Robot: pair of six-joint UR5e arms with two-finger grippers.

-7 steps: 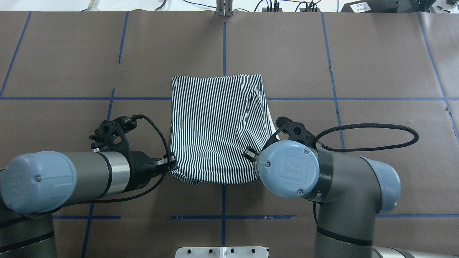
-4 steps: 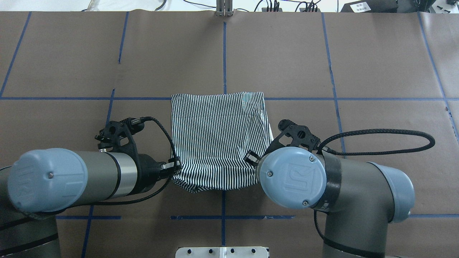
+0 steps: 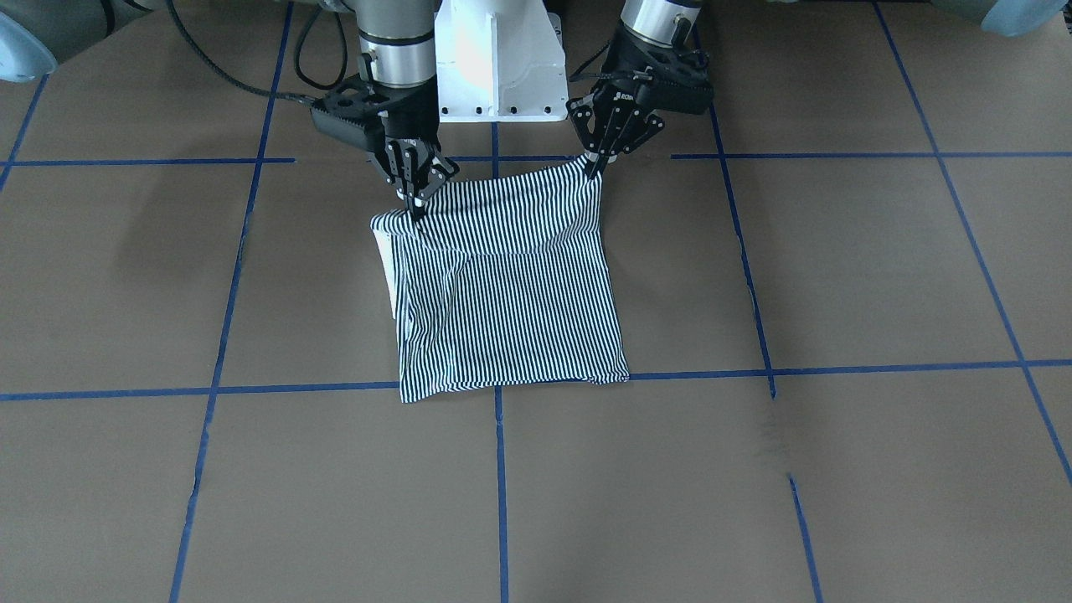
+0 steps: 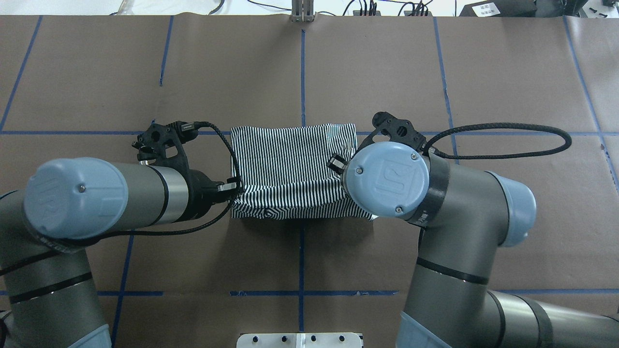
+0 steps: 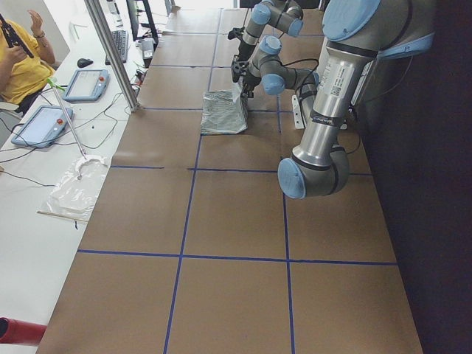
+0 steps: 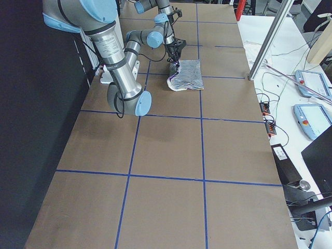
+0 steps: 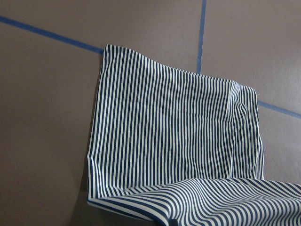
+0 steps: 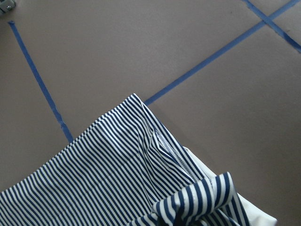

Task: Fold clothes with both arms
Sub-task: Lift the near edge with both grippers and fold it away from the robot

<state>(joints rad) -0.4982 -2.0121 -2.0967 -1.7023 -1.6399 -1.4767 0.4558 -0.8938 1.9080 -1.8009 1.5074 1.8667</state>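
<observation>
A wide table [image 4: 508, 72] covered in brown paper fills the scene, marked into large squares by blue tape lines [image 4: 302, 72]. Along its far side runs a white bench [image 5: 22, 236] carrying grey tablets [image 5: 85, 83], a keyboard [image 5: 119, 46], loose cables [image 5: 29, 144] and a clear plastic bag [image 5: 77, 184]. A metal post [image 5: 112, 51] rises at the table's edge. A person in a yellow top [image 5: 18, 63] sits at the bench. A dark panel [image 6: 21, 129] stands along the table's opposite side. The light is even and bright.

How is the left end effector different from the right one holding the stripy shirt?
The left end effector leans in at a slant, and the right end effector leans almost as much. From overhead, the left end effector shows from the side, but the right end effector hides under its blue wrist cap. Both are shut on a corner of the striped shirt, holding it up off the table.
</observation>
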